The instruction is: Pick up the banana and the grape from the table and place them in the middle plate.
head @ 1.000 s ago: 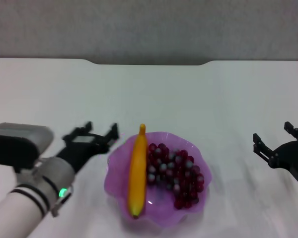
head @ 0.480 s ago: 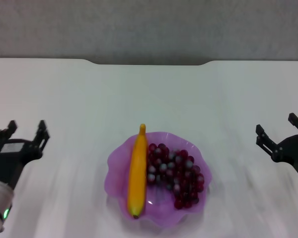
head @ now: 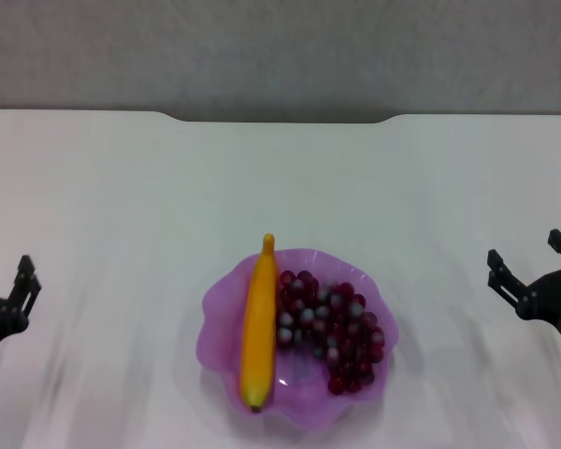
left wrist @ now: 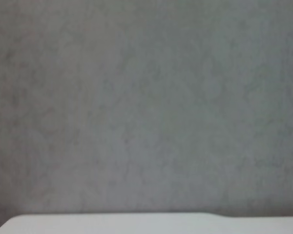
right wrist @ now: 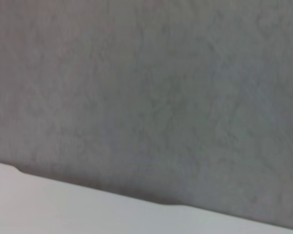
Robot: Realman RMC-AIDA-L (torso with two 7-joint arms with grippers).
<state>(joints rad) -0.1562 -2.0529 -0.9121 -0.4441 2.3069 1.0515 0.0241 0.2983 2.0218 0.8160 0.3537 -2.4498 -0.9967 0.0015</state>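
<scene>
Fruit sits in the middle plate [head: 299,402] near the front edge of the table [head: 280,178]: the banana [head: 258,327] lies on its left side and the grape [head: 329,327] touches it on the right. Farther back, by the left edge, the left gripper [head: 5,304] shows one finger and is open. By the right edge, the right gripper [head: 533,271] has its fingers apart, holding nothing.

Glossy smooth banana [head: 258,331]; translucent plastic plate [head: 220,360] (purple); matt white table [head: 122,206].

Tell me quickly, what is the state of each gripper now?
Left gripper: open, mostly out of view at the table's left edge.
Right gripper: open, holding nothing, fingers spread, to the right of the plate.
</scene>
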